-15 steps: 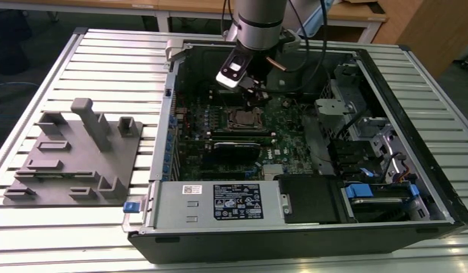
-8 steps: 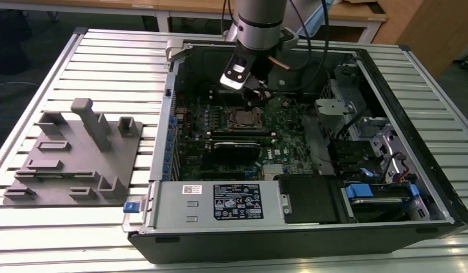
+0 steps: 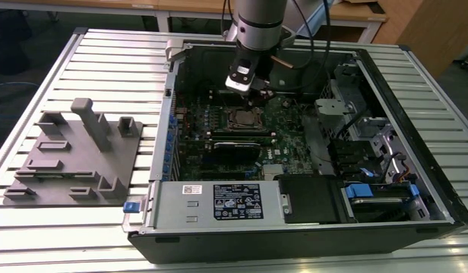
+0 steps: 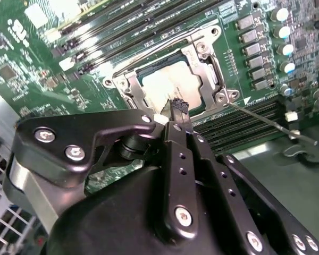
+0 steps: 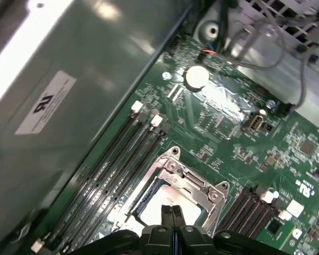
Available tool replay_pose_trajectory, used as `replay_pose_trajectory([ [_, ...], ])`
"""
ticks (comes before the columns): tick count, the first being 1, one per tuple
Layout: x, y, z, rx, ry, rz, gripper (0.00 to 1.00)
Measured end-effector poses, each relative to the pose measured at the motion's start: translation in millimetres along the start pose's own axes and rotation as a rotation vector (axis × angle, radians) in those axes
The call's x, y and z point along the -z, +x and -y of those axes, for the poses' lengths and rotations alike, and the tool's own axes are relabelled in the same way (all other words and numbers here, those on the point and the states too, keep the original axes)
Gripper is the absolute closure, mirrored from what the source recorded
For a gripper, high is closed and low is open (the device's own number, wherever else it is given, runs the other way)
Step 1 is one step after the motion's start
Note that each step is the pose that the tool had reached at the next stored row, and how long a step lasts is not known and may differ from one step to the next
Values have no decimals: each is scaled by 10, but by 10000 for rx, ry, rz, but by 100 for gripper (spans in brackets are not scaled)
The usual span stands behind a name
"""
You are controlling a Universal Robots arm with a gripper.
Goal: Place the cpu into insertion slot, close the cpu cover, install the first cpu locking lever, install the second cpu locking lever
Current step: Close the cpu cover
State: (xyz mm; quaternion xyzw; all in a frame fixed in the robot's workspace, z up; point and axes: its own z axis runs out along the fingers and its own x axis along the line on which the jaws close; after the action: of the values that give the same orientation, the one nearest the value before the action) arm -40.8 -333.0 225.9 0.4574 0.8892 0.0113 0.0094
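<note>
Setting: Slatted metal table (image 3: 105,62) is carrying an open computer case (image 3: 427,142). A grey fixture plate (image 3: 74,165) is lying toward the exterior view's left.
Jaws: the gripper (image 4: 178,106) is keeping its two fingers pressed together, tip against tip, and is pinching nothing.
Gripper position: it is hanging just over the near edge of the socket in both wrist views. In the exterior view it is reaching down into the upper middle of the case.
Cpu: the cpu (image 4: 167,85) is sitting flat inside the insertion slot (image 5: 173,154), its pale metal top showing.
Cpu cover: the cpu cover (image 4: 206,64) is lying down around the chip, framing it through its cut-out.
Locking lever: one thin wire lever (image 4: 271,123) is sticking out from the socket corner across the memory slots (image 4: 244,125), seemingly unlatched. I cannot tell how the other lever is lying.
Board: the green circuit board (image 4: 21,69) is spreading out around the socket, with a coin cell (image 5: 196,76) further off.
Progress: placing and covering are looking done. At least one lever is waiting to be locked.
</note>
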Motion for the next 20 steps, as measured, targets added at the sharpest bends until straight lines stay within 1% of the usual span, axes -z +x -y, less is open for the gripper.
replay_pose_trajectory([
  [7,0,0,0,1035,-33,-67,89],
  [9,0,0,0,1266,-36,-76,89],
  [11,0,0,0,1414,-37,-82,89],
  [12,-1,0,0,1642,-41,-91,89],
  [20,-4,0,0,2958,-52,-138,89],
])
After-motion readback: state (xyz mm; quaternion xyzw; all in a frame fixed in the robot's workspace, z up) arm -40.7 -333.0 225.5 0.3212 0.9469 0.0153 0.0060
